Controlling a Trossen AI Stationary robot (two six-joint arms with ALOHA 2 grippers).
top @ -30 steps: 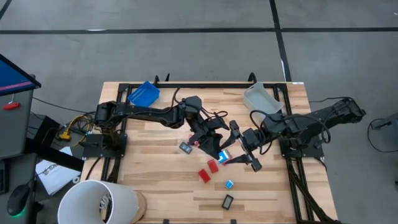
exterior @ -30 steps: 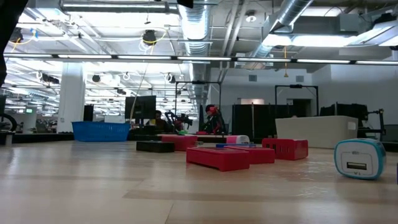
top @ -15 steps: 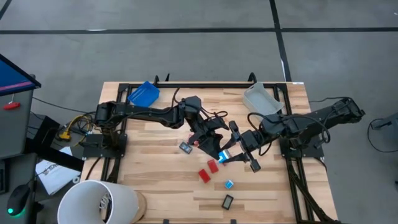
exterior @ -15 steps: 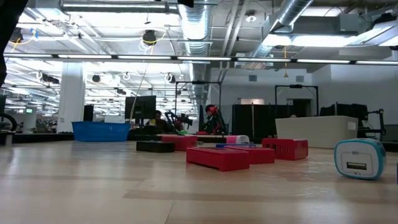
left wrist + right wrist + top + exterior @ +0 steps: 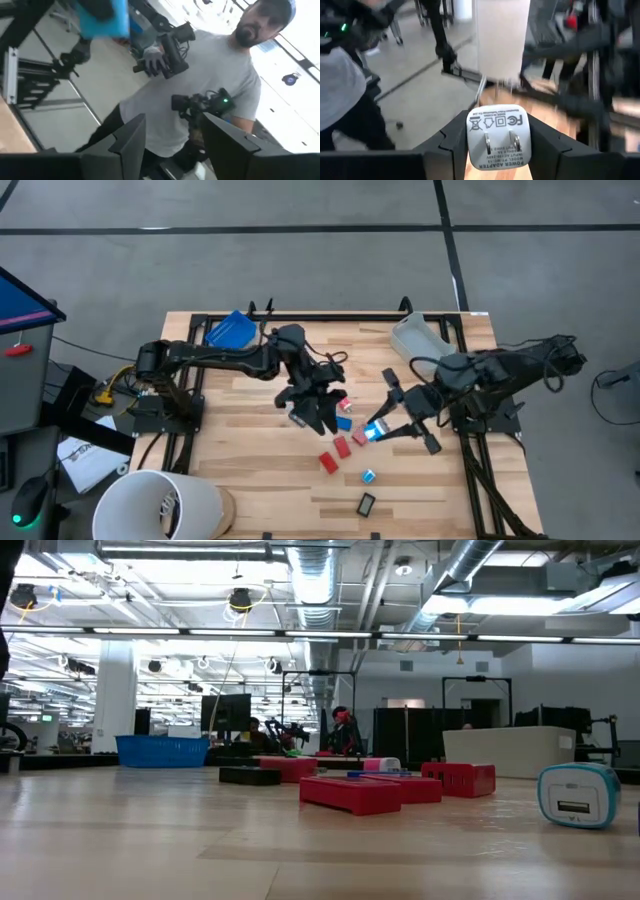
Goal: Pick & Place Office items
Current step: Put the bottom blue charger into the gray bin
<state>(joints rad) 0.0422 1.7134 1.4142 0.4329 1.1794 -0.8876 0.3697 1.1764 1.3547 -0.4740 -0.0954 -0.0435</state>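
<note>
My right gripper [image 5: 379,430] is above the table's middle, shut on a white and cyan power adapter [image 5: 498,140]. The adapter's prong face is turned toward the wrist camera. My left gripper [image 5: 316,416] hangs left of it, open, with nothing between its fingers [image 5: 129,142]. Below them lie red blocks [image 5: 343,447] [image 5: 328,462], a blue block [image 5: 343,423], a small cyan bit [image 5: 368,476] and a black rectangle [image 5: 366,503], all flat on the wood. The low view shows red blocks [image 5: 350,792] and a cyan-edged piece [image 5: 578,795], but neither gripper. My right gripper pinches the adapter by its two opposite side faces [image 5: 471,145], one finger on each. The fingers come from the table's right side, slanting slightly down. The adapter is lifted clear of the table, with its two prongs [image 5: 501,142] pointing back toward the wrist.
A blue tray [image 5: 232,330] sits at the far left corner and a clear bin [image 5: 418,338] at the far right. A white bucket [image 5: 160,505] stands off the near left corner. A person [image 5: 200,85] holding control handles stands beyond the table.
Both grippers met at the adapter over the table's middle. My left gripper has let go, rolled and drawn back toward the table's left edge. My right gripper has risen and moved toward the right edge, carrying the adapter.
</note>
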